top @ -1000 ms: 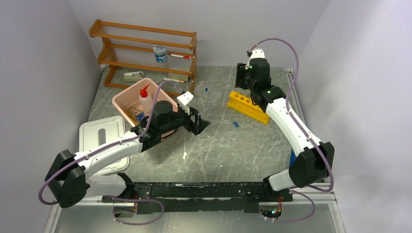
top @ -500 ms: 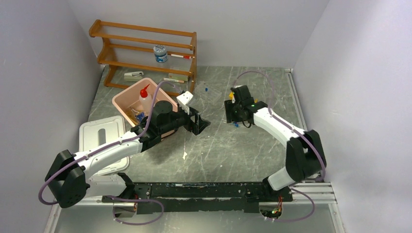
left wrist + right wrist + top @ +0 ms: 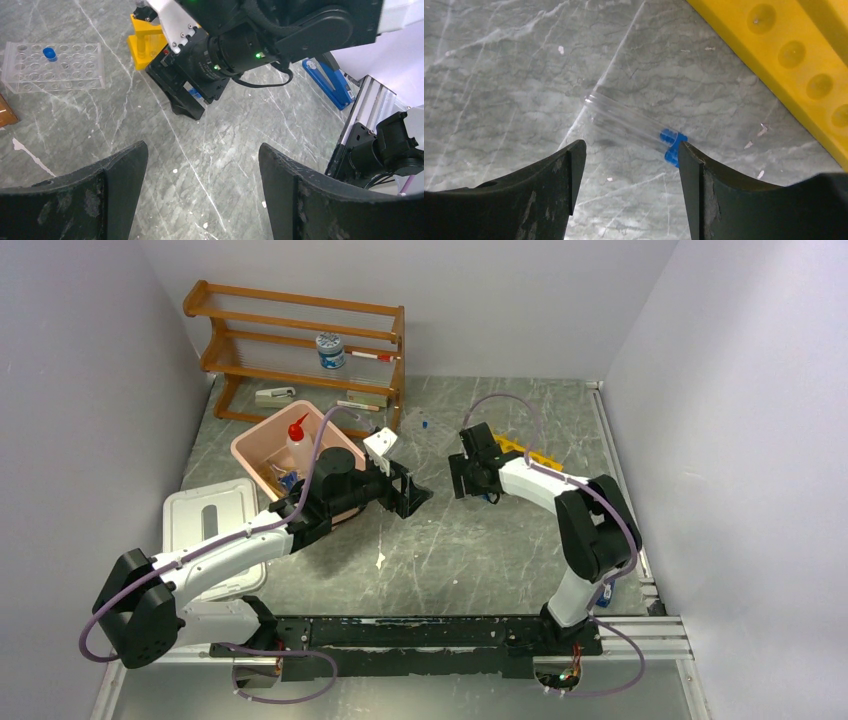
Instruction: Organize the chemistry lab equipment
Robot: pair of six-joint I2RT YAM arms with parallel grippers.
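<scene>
Under right tool (image 3: 630, 150): tubes (image 3: 636, 126) (wrist view)

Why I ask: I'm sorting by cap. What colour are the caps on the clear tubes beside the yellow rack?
Blue caps, clearest in the right wrist view.

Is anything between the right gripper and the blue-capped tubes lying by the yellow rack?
Nothing visible. In the right wrist view the blue-capped tubes lie directly under the open right gripper, framed between its jaws. The yellow rack sits off to one side, clear of that gap.
</scene>
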